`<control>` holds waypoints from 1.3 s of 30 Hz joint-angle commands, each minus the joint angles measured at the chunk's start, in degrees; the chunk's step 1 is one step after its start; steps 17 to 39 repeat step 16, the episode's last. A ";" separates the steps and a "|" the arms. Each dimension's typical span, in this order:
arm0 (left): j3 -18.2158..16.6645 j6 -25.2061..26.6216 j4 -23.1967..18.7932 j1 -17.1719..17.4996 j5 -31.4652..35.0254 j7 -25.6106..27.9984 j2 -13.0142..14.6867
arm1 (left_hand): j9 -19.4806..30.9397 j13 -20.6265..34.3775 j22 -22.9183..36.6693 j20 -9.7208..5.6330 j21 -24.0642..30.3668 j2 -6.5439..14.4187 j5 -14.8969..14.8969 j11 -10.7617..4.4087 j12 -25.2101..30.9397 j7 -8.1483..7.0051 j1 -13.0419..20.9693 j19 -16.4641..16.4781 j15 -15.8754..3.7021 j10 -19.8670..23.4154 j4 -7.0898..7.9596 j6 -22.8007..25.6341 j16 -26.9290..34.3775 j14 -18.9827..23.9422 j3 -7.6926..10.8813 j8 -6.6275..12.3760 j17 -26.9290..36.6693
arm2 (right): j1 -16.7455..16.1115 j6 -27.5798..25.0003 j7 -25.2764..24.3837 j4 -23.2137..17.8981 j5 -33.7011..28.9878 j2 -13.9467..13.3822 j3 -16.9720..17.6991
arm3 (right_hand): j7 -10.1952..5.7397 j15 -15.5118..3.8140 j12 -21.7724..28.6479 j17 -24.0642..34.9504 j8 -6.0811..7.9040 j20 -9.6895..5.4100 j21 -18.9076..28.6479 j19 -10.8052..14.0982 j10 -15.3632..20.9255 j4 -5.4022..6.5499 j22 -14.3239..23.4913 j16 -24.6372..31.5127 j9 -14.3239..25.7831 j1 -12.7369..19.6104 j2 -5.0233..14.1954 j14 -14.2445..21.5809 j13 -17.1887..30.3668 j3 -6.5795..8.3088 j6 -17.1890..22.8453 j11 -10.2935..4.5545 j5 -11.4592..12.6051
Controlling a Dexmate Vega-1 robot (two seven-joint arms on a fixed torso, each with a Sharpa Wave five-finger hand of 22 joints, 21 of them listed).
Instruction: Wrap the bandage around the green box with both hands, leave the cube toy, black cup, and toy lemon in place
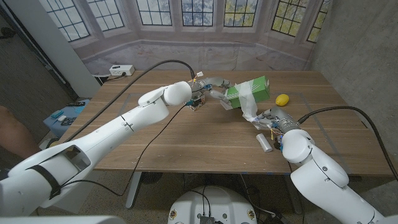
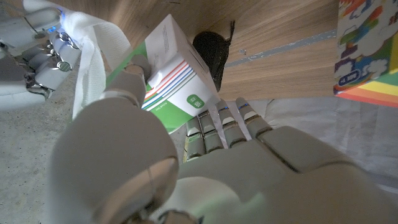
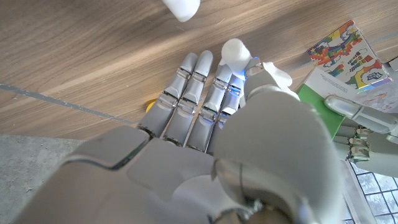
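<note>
Two hands work the green box (image 1: 247, 91) at the far middle of the table (image 1: 186, 137): the left hand (image 1: 208, 89) grips its left end, fingers (image 2: 227, 121) on the far side and thumb on the near side, apparently to steady it raised and tilted; the right hand (image 1: 272, 119), near and right, pinches the bandage (image 1: 250, 106), presumably keeping it taut for wrapping. The box's long axis runs left to right, its right end higher; the toy lemon (image 1: 283, 99) lies just right.
</note>
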 commanded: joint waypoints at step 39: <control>1.44 1.81 -1.14 -0.86 0.69 -1.03 -0.83 | 0.18 0.15 0.30 0.38 0.18 4.17 0.24 0.32 0.31 2.84 -2.31 0.08 0.51 -0.20 0.51 3.24 0.02 0.22 0.09 5.52 0.08 | 3.12 1.40 -16.20 1.31 21.96 -10.28 1.05 | -0.24 -6.00 0.17 0.30 -0.11 -1.02 0.27 0.18 0.22 -0.06 0.07 -0.49 0.05 0.68 -0.20 0.54 0.19 0.22 -0.04 -0.26 0.33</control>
